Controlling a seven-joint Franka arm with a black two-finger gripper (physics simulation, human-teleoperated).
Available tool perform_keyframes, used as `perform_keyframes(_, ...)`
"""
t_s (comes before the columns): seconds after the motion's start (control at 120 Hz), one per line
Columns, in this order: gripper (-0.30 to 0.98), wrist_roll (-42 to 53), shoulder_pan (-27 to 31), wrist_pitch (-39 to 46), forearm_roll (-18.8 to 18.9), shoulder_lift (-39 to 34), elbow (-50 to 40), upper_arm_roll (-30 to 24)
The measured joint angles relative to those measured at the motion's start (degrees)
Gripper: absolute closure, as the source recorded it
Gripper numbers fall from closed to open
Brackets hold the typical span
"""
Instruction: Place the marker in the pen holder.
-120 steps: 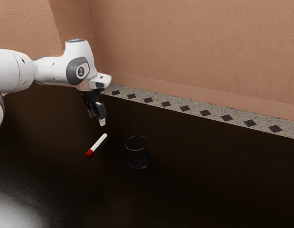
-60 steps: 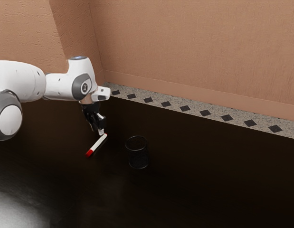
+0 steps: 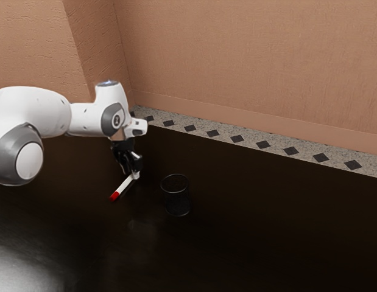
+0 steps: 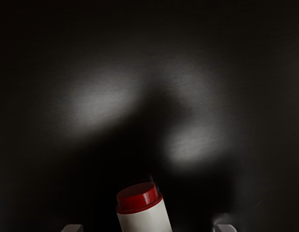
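While my jaws gape, the marker (image 4: 145, 220) (red-ended) lies between.

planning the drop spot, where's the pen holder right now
In the exterior view, the pen holder stands on the dark table, near the picture's middle, toward the exterior view's right from the marker and gripper.

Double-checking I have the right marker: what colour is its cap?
The cap is red, clearest in the wrist view.

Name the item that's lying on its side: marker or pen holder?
The marker, white with a red end: it lies lengthwise, whereas the black pen holder stands upright, rim up.
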Motion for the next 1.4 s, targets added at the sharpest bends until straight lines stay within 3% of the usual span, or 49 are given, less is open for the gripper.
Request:
perform_keyframes(0.1,0.39,-0.25,-0.04,0.04,-0.34,0.33,0.0,0.01)
perform_keyframes(0.258,0.61,-0.61,-0.13,0.08,-0.62,0.29,0.0,0.01)
perform_keyframes(0.417,0.72,-1.05,-0.44,0.19,-0.68,-1.07,-0.17,0.07)
perform_keyframes(0.642,0.74,-1.5,-7.42,-1.85,1.71,-22.74,-13.31,-0.36)
perform_keyframes(0.833,0.72,-0.11,-12.37,-5.98,2.34,-29.82,-13.79,-3.1)
perform_keyframes(1.017,0.71,1.91,-14.02,-7.6,2.19,-26.3,-7.05,-7.4)
perform_keyframes(1.242,0.71,4.02,-13.87,-8.0,2.01,-17.06,1.54,-7.81)
perform_keyframes(1.4,0.71,5.29,-12.85,-8.06,1.77,-15.3,2.73,-7.73)
